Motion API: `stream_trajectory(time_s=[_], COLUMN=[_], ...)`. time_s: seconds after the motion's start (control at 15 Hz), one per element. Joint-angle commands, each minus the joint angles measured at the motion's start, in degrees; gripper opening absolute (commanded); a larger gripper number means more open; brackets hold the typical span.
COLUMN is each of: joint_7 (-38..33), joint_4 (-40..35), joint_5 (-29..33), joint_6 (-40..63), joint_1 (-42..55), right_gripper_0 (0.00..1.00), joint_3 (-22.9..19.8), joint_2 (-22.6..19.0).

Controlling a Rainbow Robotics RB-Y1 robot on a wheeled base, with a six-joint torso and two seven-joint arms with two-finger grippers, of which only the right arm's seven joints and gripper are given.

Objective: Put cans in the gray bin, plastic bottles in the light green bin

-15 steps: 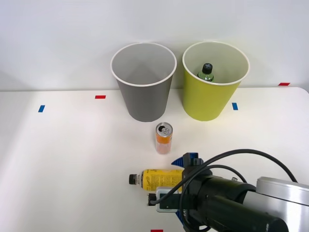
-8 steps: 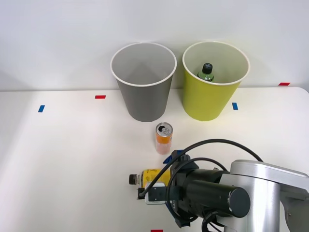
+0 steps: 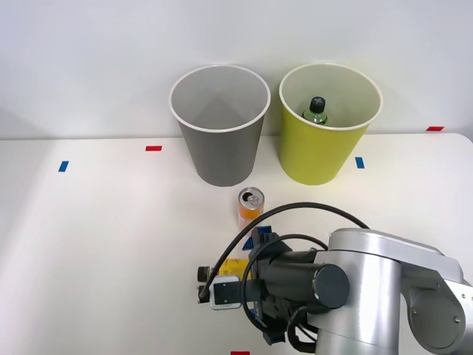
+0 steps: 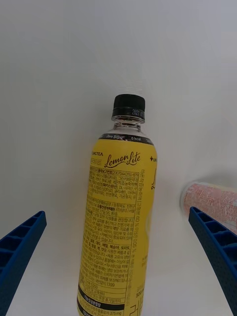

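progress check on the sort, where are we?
Done: green bottle in the light green bin. In hand: nothing gripped; the right gripper is open, straddling the lying yellow bottle. Left: that bottle, plus the orange can standing before the gray bin.

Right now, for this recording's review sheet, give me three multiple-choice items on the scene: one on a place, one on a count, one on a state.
1. Where is the green bottle?
A. In the light green bin
B. In the gray bin
C. On the table

2. How many bins stand on the table?
A. One
B. Two
C. Three

3. How is the right pincer set at the yellow bottle?
A. Shut on it
B. Shut beside it
C. Open, one finger on each side

Answers:
1 A: its black cap pokes up inside the yellow-green bin.
2 B: one gray and one light green, side by side.
3 C: the wrist view shows the blue fingers wide apart with the bottle between them, untouched.
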Motion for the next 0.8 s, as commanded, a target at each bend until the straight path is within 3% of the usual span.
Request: stream_trajectory(time_s=[0.07, 0.4, 0.8], joint_7=[2.0, 4.8, 7.1], joint_4=[3.9, 10.0, 16.6], joint_5=[-0.8, -1.7, 3.6], joint_6=[0.0, 0.1, 0.1], joint_1=[-0.5, -1.7, -2.0], right_gripper_0=[1.00, 1.00, 1.00], joint_3=[0.0, -0.1, -0.1], joint_2=[2.7, 7.5, 11.3])
